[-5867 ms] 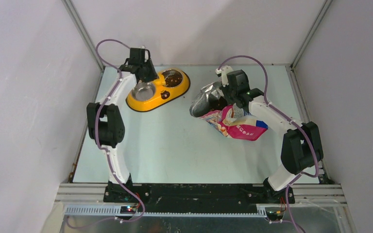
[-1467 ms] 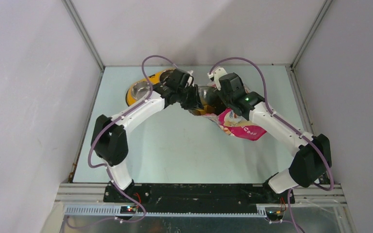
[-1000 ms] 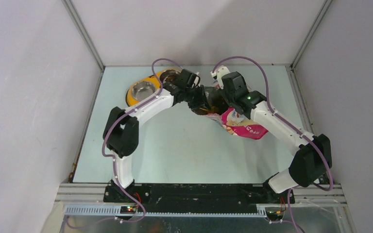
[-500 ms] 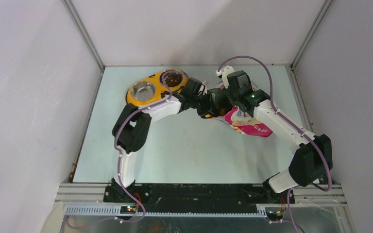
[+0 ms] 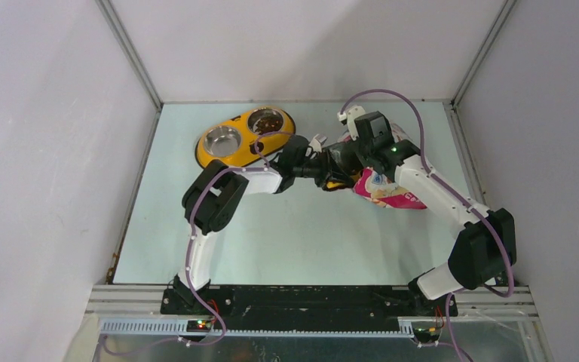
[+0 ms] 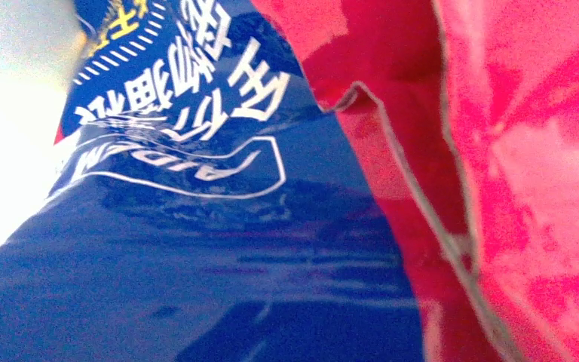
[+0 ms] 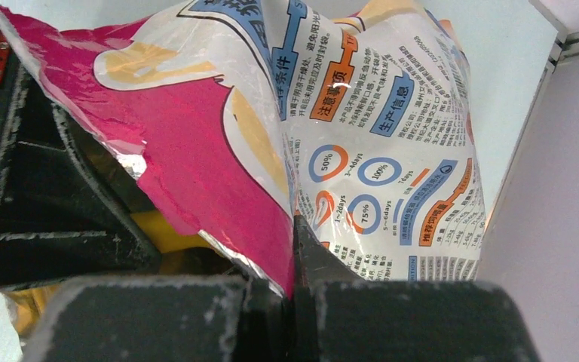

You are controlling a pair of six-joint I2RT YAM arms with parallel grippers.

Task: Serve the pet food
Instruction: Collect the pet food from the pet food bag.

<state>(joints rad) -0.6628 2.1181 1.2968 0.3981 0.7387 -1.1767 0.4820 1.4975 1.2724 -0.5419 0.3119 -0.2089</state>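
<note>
The blue-and-pink pet food pouch [image 5: 389,191] is held up off the table at the back right. My right gripper [image 5: 352,154] is shut on the pouch's torn top edge [image 7: 294,249]. My left gripper [image 5: 329,171] reaches across into the pouch mouth. Its black body [image 7: 38,204] shows in the right wrist view, with the yellow scoop [image 7: 162,232] under it. The left wrist view is filled by the pouch's glossy skin [image 6: 196,249], and its own fingers are hidden. Brown kibble [image 5: 266,119] lies in the right steel bowl.
The yellow double feeder [image 5: 247,136] stands at the back, left of the pouch. Its left steel bowl [image 5: 221,139] holds no kibble. The enclosure's walls and frame posts [image 5: 473,68] close in the back and both sides.
My left arm has swung right from the feeder and pushed its gripper into the pouch mouth. My right gripper has shifted the pouch a little to the right while keeping hold of it.
</note>
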